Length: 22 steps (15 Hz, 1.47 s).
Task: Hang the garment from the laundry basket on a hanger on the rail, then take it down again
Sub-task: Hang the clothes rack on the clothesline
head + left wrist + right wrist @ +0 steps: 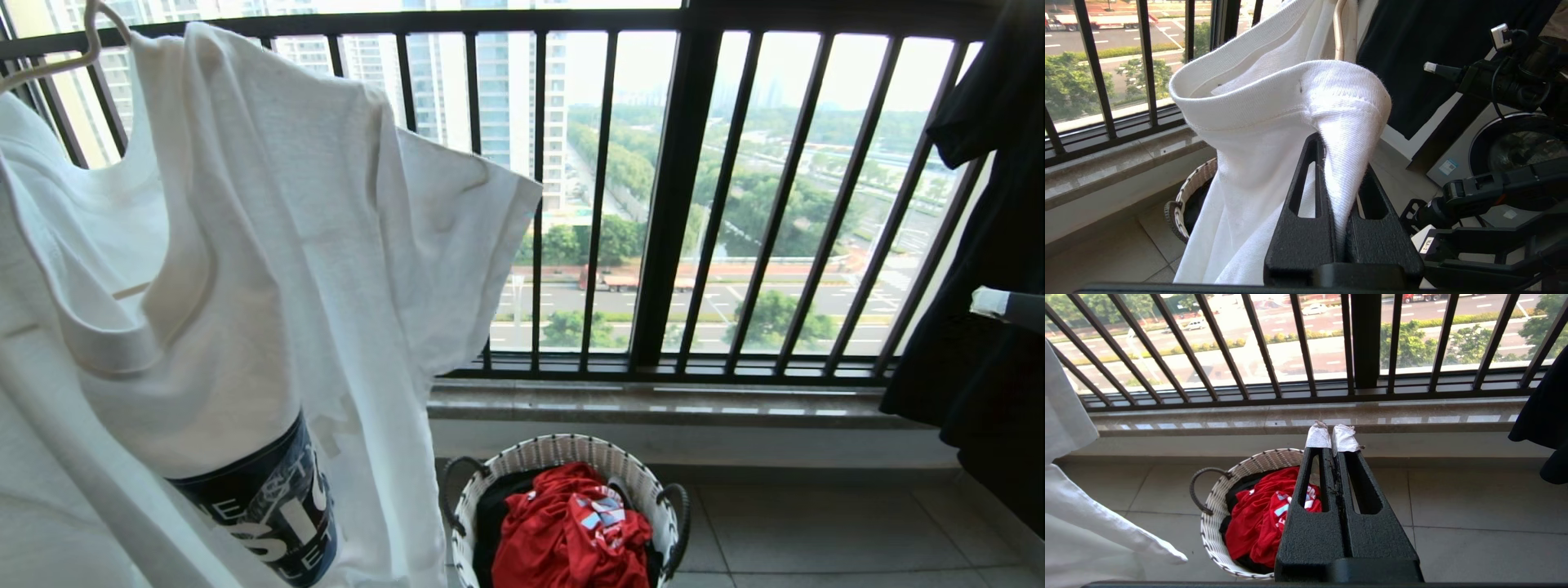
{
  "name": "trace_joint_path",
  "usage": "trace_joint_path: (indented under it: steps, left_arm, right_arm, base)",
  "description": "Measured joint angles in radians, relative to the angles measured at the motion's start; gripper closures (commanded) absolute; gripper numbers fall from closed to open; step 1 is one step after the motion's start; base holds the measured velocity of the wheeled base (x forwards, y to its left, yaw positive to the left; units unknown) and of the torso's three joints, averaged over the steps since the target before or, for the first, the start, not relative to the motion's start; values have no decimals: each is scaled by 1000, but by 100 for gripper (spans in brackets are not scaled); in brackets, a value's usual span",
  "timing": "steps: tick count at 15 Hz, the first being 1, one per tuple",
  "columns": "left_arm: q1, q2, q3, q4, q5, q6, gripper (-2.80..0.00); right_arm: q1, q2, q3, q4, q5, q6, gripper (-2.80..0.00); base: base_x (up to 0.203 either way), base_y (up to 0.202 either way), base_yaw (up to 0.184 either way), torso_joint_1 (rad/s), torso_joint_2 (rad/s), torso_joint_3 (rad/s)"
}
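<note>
The left gripper (1337, 163) grips the T-shirt (269, 269) by its collar to keep it on the hanger (61, 49), while the right gripper (1333, 435), empty, jaws pressed together, waits to the right of the basket (1241, 473).

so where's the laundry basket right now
In the head view the laundry basket stands on the tiled floor at bottom centre, below the window sill, right of the hanging white T-shirt, with a red garment inside.
</note>
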State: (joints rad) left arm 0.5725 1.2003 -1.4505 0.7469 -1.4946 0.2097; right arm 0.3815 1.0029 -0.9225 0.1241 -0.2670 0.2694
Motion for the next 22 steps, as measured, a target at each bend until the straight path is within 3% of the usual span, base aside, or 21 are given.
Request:
trace_joint_path:
  steps: [7,11,19,22]
  left_arm:
    - [-134,-82,97,2,-28,-5,0]
    - [-233,-121,117,-1,-29,-105,0]
    - [-261,-198,177,2,-28,-128,0]
    - [-263,-223,189,0,-28,-177,0]
  right_arm:
    - [0,-38,21,-4,6,-1,0]
    - [0,-49,20,-6,6,-7,0]
    - [0,-63,28,5,6,-7,0]
    - [0,-67,33,3,7,-7,0]
  base:
    - [0,0,0,11,-97,-146]
    - [0,0,0,94,-508,-335]
    - [0,0,0,150,-459,-317]
    - [0,0,0,187,-493,-306]
